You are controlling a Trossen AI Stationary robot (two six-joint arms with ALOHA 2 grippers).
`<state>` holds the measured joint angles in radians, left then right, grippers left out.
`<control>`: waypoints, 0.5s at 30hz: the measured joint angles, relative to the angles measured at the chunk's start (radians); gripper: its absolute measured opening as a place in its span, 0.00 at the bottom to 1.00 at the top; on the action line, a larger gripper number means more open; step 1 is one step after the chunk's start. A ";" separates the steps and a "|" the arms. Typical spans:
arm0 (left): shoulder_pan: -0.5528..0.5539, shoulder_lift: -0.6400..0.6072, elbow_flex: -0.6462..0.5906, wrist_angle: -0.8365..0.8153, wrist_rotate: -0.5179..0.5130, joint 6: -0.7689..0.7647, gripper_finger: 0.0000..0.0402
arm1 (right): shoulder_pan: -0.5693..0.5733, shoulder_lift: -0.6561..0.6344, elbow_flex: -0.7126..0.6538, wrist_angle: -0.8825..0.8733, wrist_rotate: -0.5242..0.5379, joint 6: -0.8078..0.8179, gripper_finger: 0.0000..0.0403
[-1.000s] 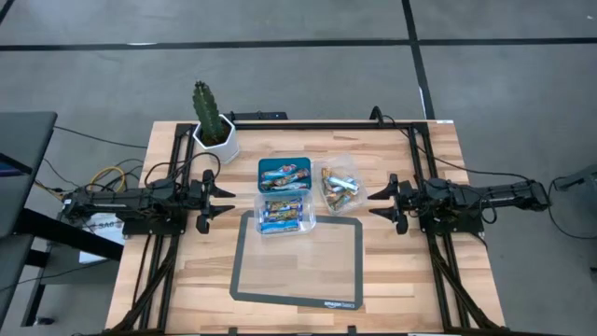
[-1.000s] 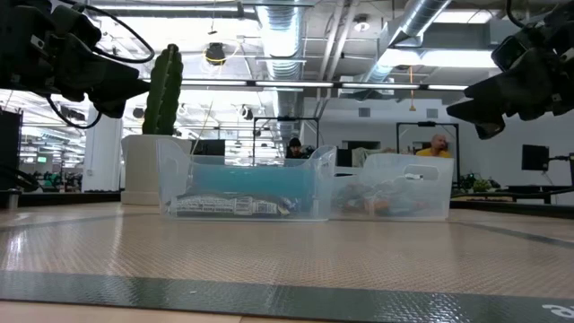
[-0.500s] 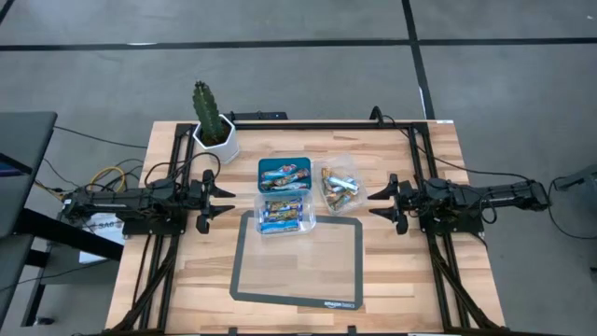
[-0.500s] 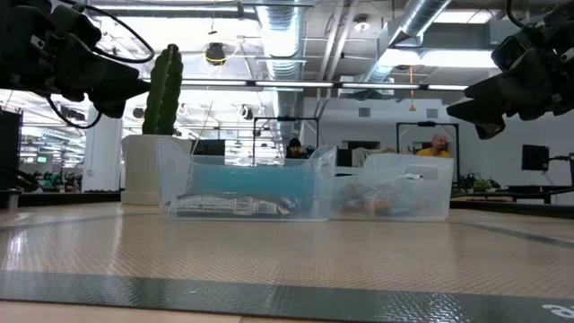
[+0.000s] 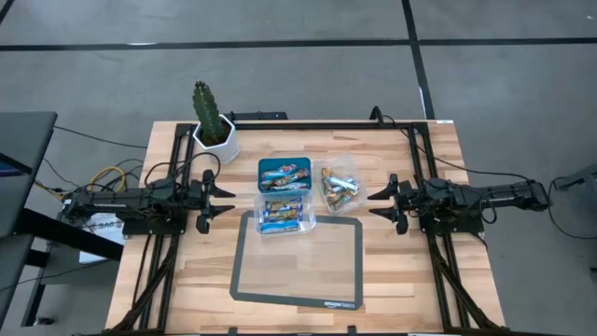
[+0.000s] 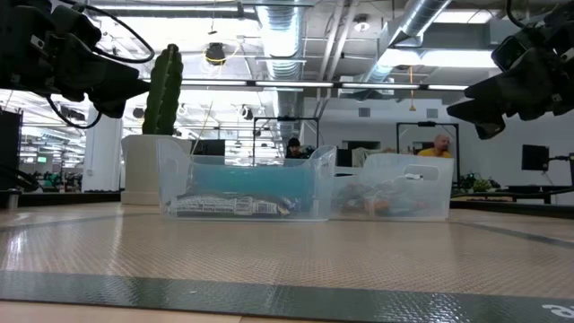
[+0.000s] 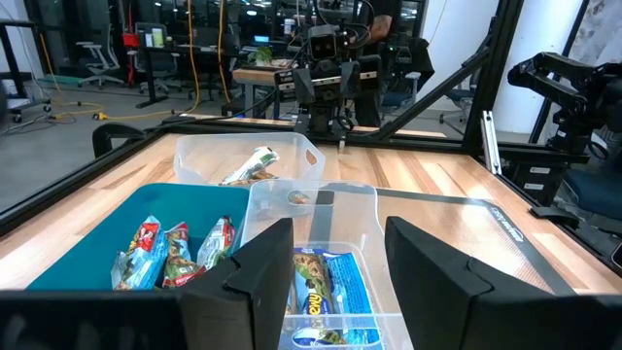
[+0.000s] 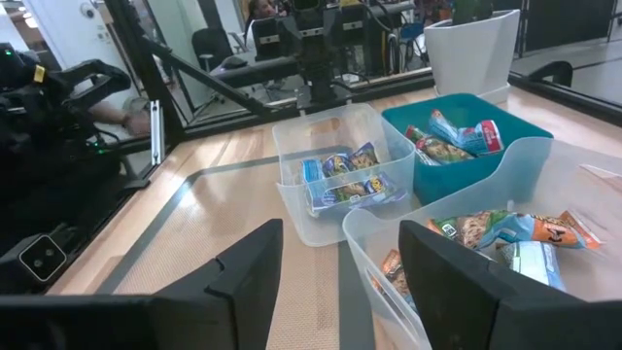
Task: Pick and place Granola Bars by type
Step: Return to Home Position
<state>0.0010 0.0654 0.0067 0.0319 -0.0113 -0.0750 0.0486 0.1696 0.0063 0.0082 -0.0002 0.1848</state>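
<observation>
1. Arms. We count two. The left arm [image 5: 131, 201] lies low along the left edge of the counter [image 5: 410, 280], and the right arm [image 5: 476, 198] along the right edge. Each points inward at the containers and stands well apart from them.

2. Jaws. On both arms the jaws are spread apart with a clear gap between the two fingers. Neither pair has hold of anything.

3. Containers. We count three, grouped at the middle of the counter just behind the grey-bordered mat [image 5: 238, 271]:
- One teal tray [image 5: 260, 175], farthest from the mat.
- One clear tub [image 5: 258, 217], between the teal tray and the mat and touching the mat's edge.
- A second clear tub [image 5: 320, 170], set at a slant just beside the other two, on the right arm's side.

4. Granola Bars [image 8: 340, 175]. All that we see lie inside the containers.
- Teal tray: three multicolour bars [image 7: 180, 255] can be told apart.
- Tub by the mat: three blue bars, side by side.
- Slanted tub: several orange and silver bars [image 8: 505, 233]. They are piled, so we cannot give an exact count.

5. Other items. One cactus [image 5: 203, 103] in a white pot [image 5: 216, 142] stands at the far left corner of the counter.
</observation>
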 joint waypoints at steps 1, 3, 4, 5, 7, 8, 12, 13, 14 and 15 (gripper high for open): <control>0.000 0.000 0.000 0.000 0.000 0.000 0.39 | 0.000 0.000 0.000 0.000 0.000 0.000 0.49; 0.000 0.000 0.000 0.000 0.000 0.000 0.39 | 0.000 0.000 0.000 0.000 0.000 0.000 0.49; 0.000 0.000 0.000 0.000 0.000 0.000 0.39 | 0.000 0.000 0.000 0.000 0.000 0.000 0.49; 0.000 0.000 0.000 0.000 0.000 0.000 0.39 | 0.000 0.000 0.000 0.000 0.000 0.000 0.49; 0.000 0.000 0.000 0.000 0.000 0.000 0.39 | 0.000 0.000 0.000 0.000 0.000 0.000 0.49; 0.000 0.000 0.000 0.000 0.000 0.000 0.39 | 0.000 0.000 0.000 0.000 0.000 0.000 0.49; 0.000 0.000 0.000 0.000 0.000 0.000 0.39 | 0.000 0.000 0.000 0.000 0.000 0.000 0.49; 0.000 0.000 0.000 0.000 0.000 0.000 0.39 | 0.000 0.000 0.000 0.000 0.000 0.000 0.49; 0.000 0.000 0.000 0.000 0.000 0.000 0.39 | 0.000 0.000 0.000 0.000 0.000 0.000 0.49; 0.000 0.000 0.000 0.000 0.000 0.000 0.39 | 0.000 0.000 0.000 0.000 0.000 0.000 0.49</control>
<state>0.0010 0.0654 0.0067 0.0319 -0.0109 -0.0750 0.0486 0.1696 0.0063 0.0078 0.0002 0.1848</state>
